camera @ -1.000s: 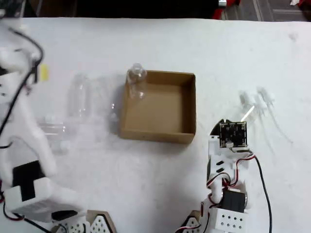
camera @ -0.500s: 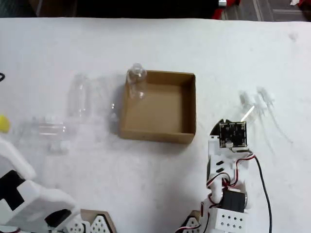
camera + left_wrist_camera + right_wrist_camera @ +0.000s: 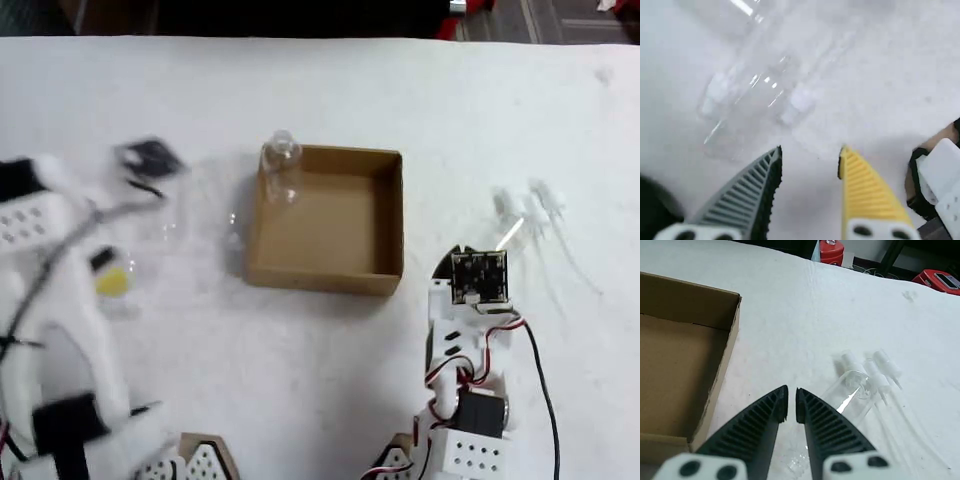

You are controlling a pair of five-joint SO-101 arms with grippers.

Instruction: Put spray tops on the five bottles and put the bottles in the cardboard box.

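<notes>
Left hand (image 3: 810, 155), jaws apart and empty, hangs just short of the clear bottles (image 3: 755, 85), which lie slantwise to its jaws on the counter (image 3: 880, 75), left of the cardboard box (image 3: 320, 278).

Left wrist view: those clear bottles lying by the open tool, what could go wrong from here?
The round bottles lie close together, so the open left tool might pinch two at once or nudge one rolling. The spray tops lie bunched by the right tool, so lifting one may drag another.
</notes>
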